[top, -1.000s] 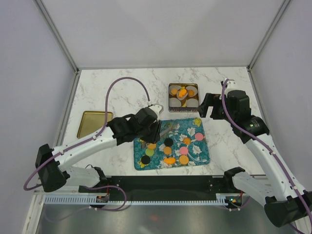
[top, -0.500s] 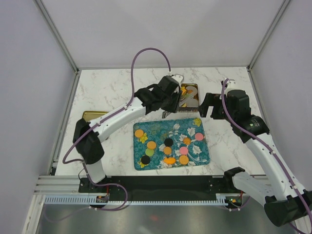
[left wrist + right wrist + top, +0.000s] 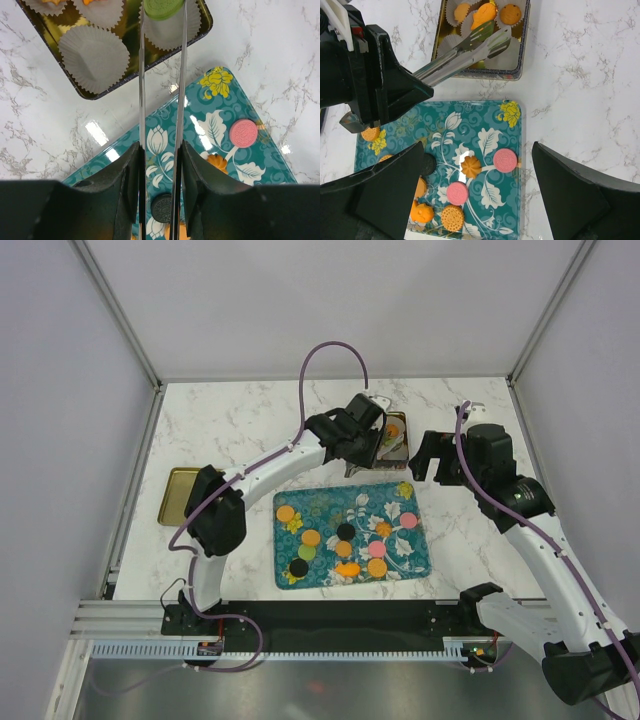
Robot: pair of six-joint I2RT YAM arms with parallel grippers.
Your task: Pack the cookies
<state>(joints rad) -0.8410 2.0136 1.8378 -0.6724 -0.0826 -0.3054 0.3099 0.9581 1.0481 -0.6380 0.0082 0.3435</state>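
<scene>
My left gripper [image 3: 160, 150] is shut on a pair of metal tongs [image 3: 141, 75]. The tong tips pinch a green cookie [image 3: 162, 7] above a white paper cup in the gold tin [image 3: 95, 95]. In the top view this gripper [image 3: 365, 435] hangs over the tin [image 3: 402, 420]. Orange cookies [image 3: 485, 15] lie in the tin's far cups. Several orange, pink, green and black cookies, such as a pink one [image 3: 505, 160], rest on the teal floral tray [image 3: 420, 560]. My right gripper [image 3: 477, 190] is open, above the tray's right side with nothing in it.
An empty pleated cup [image 3: 93, 57] sits in the tin's near corner. The gold lid [image 3: 180, 495] lies at the left edge of the marble table. The left arm reaches diagonally across the table's middle to the tin. White walls enclose the table.
The left arm has swung from the tray's left side up and away to the tin, carrying the tongs. The right arm has not moved.
</scene>
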